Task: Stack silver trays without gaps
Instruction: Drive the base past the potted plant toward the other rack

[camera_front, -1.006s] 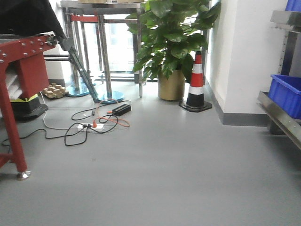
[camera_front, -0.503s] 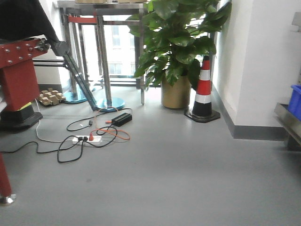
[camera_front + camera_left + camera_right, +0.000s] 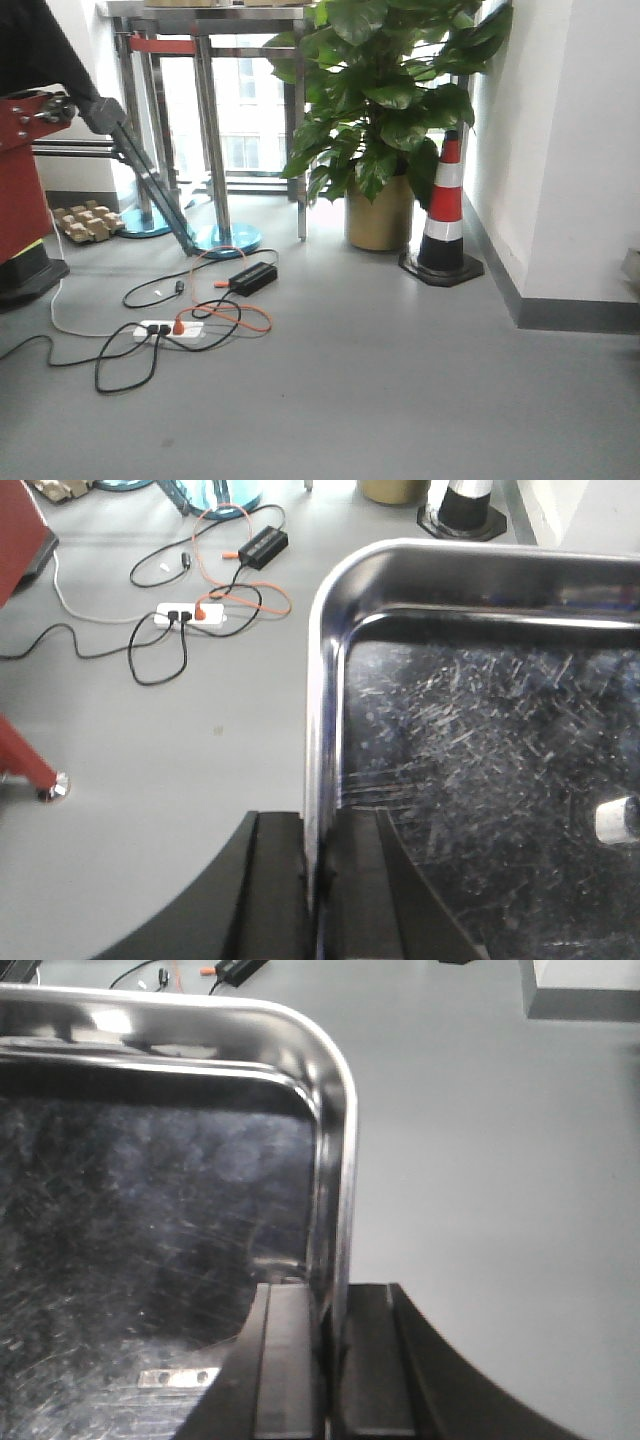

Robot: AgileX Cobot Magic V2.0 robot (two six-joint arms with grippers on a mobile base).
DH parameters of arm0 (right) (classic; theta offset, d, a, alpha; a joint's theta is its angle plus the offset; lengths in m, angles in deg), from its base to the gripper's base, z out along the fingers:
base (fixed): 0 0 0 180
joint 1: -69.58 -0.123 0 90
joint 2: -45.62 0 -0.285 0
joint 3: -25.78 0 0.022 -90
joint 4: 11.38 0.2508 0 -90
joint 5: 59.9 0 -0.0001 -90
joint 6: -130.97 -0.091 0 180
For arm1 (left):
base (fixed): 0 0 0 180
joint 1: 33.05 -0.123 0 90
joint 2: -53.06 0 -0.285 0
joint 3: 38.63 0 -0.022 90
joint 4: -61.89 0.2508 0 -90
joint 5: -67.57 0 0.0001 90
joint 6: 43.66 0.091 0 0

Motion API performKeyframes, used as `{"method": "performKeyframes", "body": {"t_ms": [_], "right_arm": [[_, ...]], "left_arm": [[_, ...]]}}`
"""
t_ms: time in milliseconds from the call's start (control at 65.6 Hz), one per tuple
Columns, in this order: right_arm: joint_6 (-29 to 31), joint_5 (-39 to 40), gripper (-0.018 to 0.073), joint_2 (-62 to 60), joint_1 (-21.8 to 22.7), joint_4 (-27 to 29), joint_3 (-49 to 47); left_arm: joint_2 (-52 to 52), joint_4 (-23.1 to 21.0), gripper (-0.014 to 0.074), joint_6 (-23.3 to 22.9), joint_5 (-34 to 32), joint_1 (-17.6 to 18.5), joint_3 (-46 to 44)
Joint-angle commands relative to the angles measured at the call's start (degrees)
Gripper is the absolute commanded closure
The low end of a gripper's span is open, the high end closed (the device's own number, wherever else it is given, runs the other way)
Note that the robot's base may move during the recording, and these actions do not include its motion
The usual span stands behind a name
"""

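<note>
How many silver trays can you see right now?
1, as far as I can tell: the shiny rectangular stainless-steel tray gripped on its left rim by the left gripper and on its right rim by the right gripper. Any others nested underneath would be hidden.

Silver tray running off right and bottom edges in left wrist view, off left and bottom edges in right wrist view. Left gripper and right gripper, both pinching rim, being cropped at bottom edge. Small white object being cut by right edge, unidentifiable. Red frame being cropped at left.
</note>
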Motion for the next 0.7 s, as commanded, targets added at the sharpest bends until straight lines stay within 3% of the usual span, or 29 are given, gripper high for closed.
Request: {"method": "performKeyframes", "body": {"t_ms": [0,686], "right_arm": [[0.2,8.7,0.0574,0.3,-1.0,-0.5,-1.1],[0.2,13.1,0.0574,0.3,-1.0,-0.5,-1.1]], "left_arm": [[0.6,1.2,0.0613,0.3,-5.0,1.1,-0.2],[0.6,1.5,0.0613,0.3,-5.0,1.1,-0.2]]}}
